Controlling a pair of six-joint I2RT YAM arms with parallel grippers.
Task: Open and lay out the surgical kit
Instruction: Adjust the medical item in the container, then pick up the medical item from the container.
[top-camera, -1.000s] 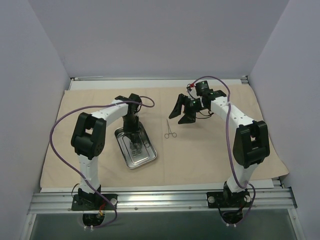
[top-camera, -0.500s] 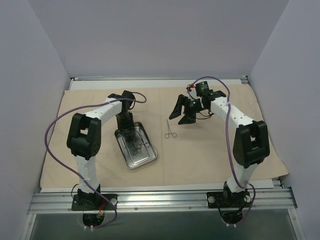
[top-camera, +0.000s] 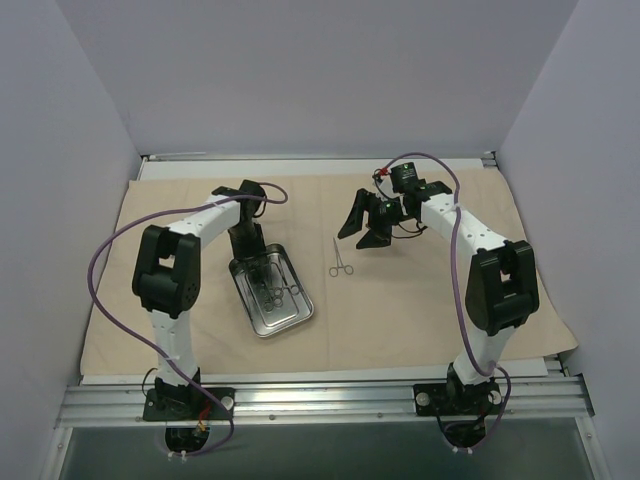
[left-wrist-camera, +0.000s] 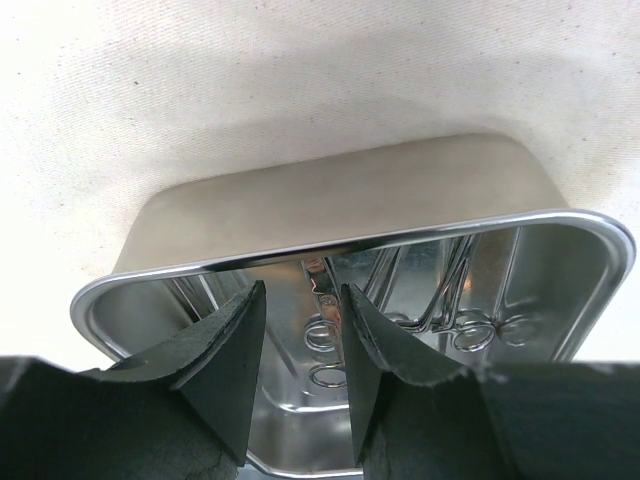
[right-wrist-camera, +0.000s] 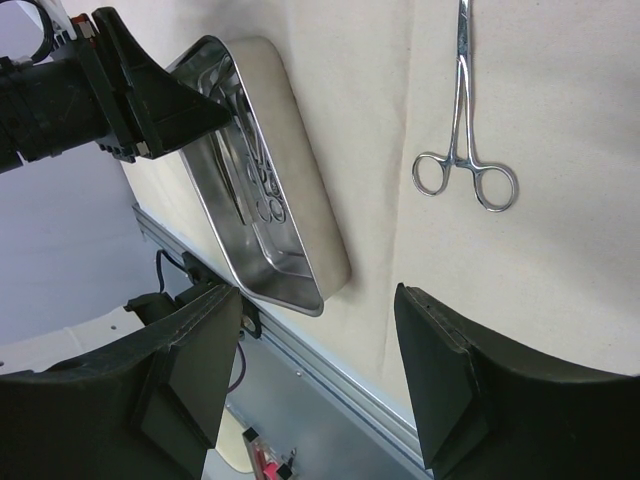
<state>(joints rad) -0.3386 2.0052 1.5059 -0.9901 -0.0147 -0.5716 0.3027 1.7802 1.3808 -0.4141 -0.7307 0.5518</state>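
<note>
Top external view, items listed by position from the tray.

- Tray (top-camera: 283, 318): shiny steel with rounded corners, lying on the wrap with its long side running slantwise.
- Wrap (top-camera: 420, 310): beige cloth, opened flat under the tray and reaching well past it on every side.
- Tray forceps (top-camera: 272, 288): silver, ring-handled, lying inside the tray. The left wrist view shows several ring handles (left-wrist-camera: 465, 330) against the tray floor, but the exact count cannot be told.
- Lone forceps (top-camera: 340, 258): right of the tray and near it, lying on the wrap and touching neither the tray nor a gripper. In the right wrist view (right-wrist-camera: 463, 150) its rings point toward the camera.
- Left gripper (top-camera: 245, 245): over the tray's far end. In the left wrist view (left-wrist-camera: 300, 295) the jaws stand a little apart inside the tray, with nothing between them.
- Right gripper (top-camera: 365, 225): right of the tray and beyond the lone forceps, raised off the wrap. In the right wrist view (right-wrist-camera: 318, 295) the jaws stand wide apart and hold nothing.
- Rail (top-camera: 320, 400): aluminium, on the near side of the tray, with both arm bases bolted to it.
- Cables (top-camera: 100, 290): purple, one looping along each arm.
- Writing: a small green mark (top-camera: 405, 168) on the right arm's wrist housing is too small to read.
</note>
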